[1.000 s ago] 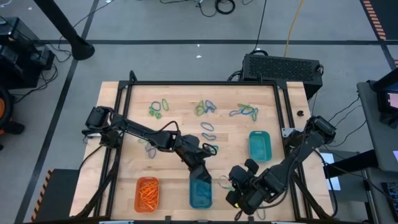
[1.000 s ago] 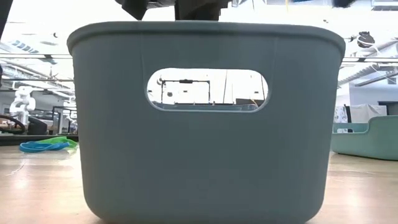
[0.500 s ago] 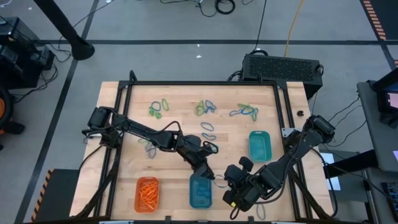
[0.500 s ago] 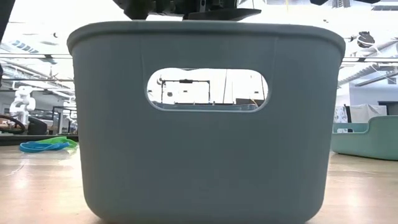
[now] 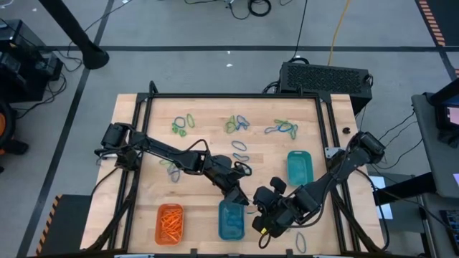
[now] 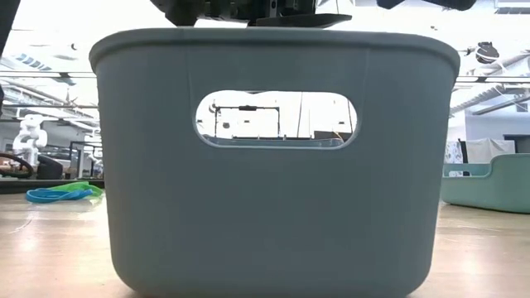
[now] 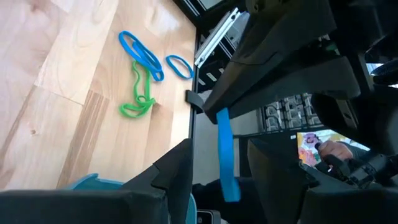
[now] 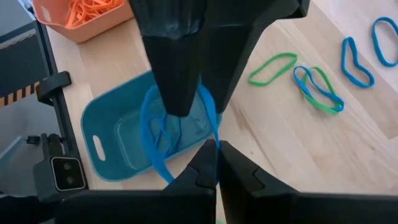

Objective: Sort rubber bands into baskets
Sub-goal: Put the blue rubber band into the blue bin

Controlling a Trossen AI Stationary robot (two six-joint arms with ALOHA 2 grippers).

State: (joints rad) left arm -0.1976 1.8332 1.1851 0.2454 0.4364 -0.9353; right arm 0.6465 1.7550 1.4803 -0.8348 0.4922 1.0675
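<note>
Leftward shift of the right gripper since a second ago, from beside the blue basket to just off that basket's right far corner, next to the left gripper; hardly any change in the left arm over the same second.

Nearest the front edge of the table: orange basket at the left with orange bands heaped inside, blue basket in the middle, a couple of loose loops on the wood at the right.

Just above the blue basket's far right corner: right gripper with fingers pressed together, pinching a blue rubber band. Band hanging down over the basket, its loop lying against the left gripper's dark fingers; whether hooked round them, impossible to tell. Left gripper's fingers spread apart, the hanging band between them.

Farther back on the right: teal basket, well apart from the other two.

Mid-table: a few single blue and green bands.

Along the far side: three loose clusters of green and blue bands, spaced from left to right.
</note>
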